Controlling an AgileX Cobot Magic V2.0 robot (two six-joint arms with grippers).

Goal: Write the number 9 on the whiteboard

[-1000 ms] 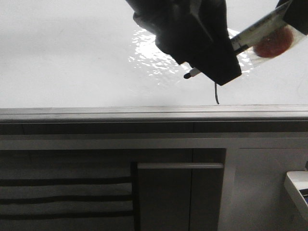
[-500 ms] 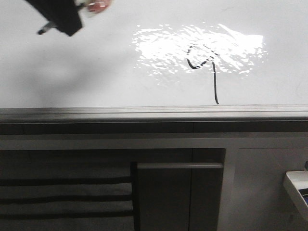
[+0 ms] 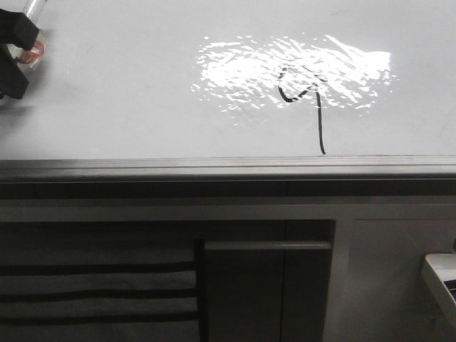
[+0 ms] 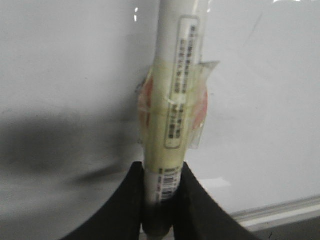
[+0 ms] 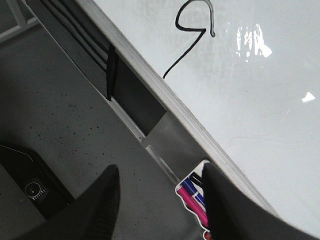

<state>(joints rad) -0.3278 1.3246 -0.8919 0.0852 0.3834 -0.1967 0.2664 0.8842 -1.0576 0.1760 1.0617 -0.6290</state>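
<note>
The number 9 [image 3: 318, 114] is drawn in thin black line on the whiteboard [image 3: 128, 107], its small loop inside the glare patch and its long tail reaching down to the grey edge strip. My left gripper [image 3: 13, 71] sits at the board's far left edge, well away from the figure. In the left wrist view the left gripper [image 4: 160, 192] is shut on a white marker [image 4: 175, 100] wrapped in clear tape. The marker's tip is hidden. The right gripper [image 5: 161, 170] hangs open and empty over the floor, with the number 9 [image 5: 192, 30] ahead of it.
Dark grey cabinet panels [image 3: 242, 285] stand below the board's edge strip [image 3: 214, 167]. A white tray [image 5: 195, 197] holding several coloured markers sits beside the right finger, and its corner shows in the front view as the white tray [image 3: 438, 281]. A black box [image 5: 30, 187] lies on the floor.
My left gripper with the marker has swept from over the figure to the board's far left, uncovering the whole 9. The drawn line itself looks unchanged.
</note>
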